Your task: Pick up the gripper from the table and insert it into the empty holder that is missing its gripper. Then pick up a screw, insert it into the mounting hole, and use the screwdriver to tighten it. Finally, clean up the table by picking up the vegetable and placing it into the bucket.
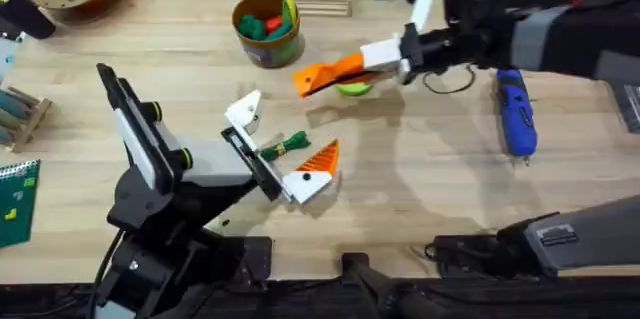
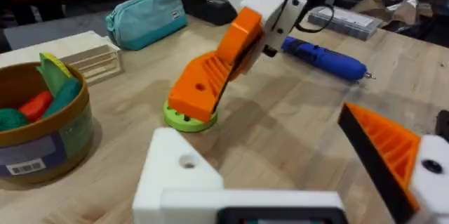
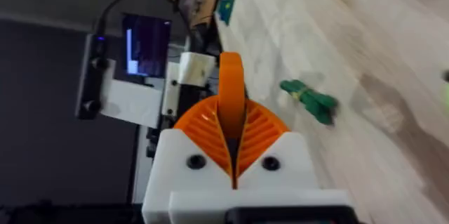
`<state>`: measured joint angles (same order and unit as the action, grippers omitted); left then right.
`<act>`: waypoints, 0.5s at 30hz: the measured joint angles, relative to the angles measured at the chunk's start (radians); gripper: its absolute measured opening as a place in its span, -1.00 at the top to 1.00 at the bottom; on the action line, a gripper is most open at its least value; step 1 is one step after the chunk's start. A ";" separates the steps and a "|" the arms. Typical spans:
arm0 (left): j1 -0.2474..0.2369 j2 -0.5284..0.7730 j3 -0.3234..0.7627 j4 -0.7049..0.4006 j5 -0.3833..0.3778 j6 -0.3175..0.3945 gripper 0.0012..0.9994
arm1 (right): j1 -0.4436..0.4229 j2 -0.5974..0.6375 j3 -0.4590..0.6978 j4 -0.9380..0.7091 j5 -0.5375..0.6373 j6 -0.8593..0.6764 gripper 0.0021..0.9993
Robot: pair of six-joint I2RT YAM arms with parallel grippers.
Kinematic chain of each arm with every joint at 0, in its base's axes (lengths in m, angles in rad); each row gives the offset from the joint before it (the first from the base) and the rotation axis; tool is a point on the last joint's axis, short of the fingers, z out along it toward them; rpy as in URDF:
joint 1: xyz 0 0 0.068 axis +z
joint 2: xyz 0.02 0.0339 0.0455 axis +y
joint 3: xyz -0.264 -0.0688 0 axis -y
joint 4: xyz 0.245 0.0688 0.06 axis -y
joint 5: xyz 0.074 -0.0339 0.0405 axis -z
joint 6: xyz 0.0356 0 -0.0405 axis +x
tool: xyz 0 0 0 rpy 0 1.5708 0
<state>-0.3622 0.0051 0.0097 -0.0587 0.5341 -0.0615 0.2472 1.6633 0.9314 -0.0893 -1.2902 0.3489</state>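
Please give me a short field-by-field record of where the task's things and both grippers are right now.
right gripper: over the round green disc, shut on the gripper
left gripper: open, low over the table
holder: bare white, on the left gripper, mounting hole empty
screwdriver: lying on the table, untouched
vegetable: on the table by the left gripper
bucket: upright, holding toy food
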 joint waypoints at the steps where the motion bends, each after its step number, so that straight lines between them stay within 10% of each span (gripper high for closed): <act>1: 0.000 0.000 0.000 0.000 0.000 0.000 -0.97 | 0.018 0.009 0.000 0.050 -0.015 0.042 0.97; 15: 0.000 0.000 0.000 0.000 0.000 0.000 -0.97 | 0.123 0.074 0.000 0.216 -0.088 0.347 0.97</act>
<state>-0.3622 0.0052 0.0097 -0.0589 0.5339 -0.0616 0.3702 1.7374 0.9310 0.1265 -1.3784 0.6962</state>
